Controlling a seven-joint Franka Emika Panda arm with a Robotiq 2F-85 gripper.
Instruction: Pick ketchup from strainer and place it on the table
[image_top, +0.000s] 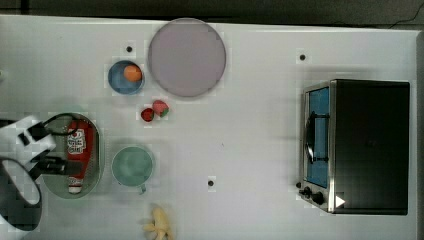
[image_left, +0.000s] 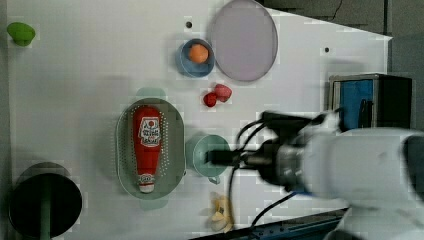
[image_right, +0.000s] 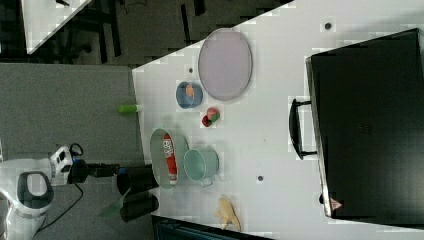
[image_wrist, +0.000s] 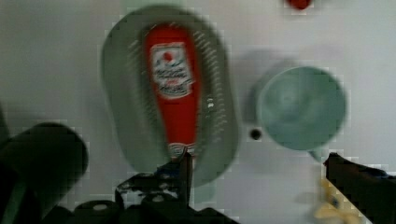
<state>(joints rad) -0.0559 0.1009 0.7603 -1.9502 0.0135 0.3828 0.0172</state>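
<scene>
the ketchup (image_left: 147, 147) lies flat on its side inside the strainer (image_left: 172, 150), running almost its whole length, with its white cap at the end nearest the banana (image_left: 220, 212) and its label facing up. the strainer sits on the table (image_left: 75, 90) just beside the green cup (image_left: 207, 155), at the left view's left of the cup. two strawberries (image_left: 216, 95) lie well apart from it, toward the far plate (image_left: 243, 40).

the gripper (image_wrist: 257, 175) is open wide and holding nothing. in the wrist view its fingers (image_wrist: 184, 170) hang above the cap end of the bottle, not touching it.

handling, as a judgement: the bottle looks like a light plastic squeeze bottle, so it probably gives a little under the jaws, and its smooth, rounded surface may slip. the wide labelled body looks like the best place to grip, across its width, rather than the thin neck or cap. the strainer walls sit close along both sides, so the fingers need to drop in between wall and bottle. the strainer is light too and may lift or slide with the bottle.
</scene>
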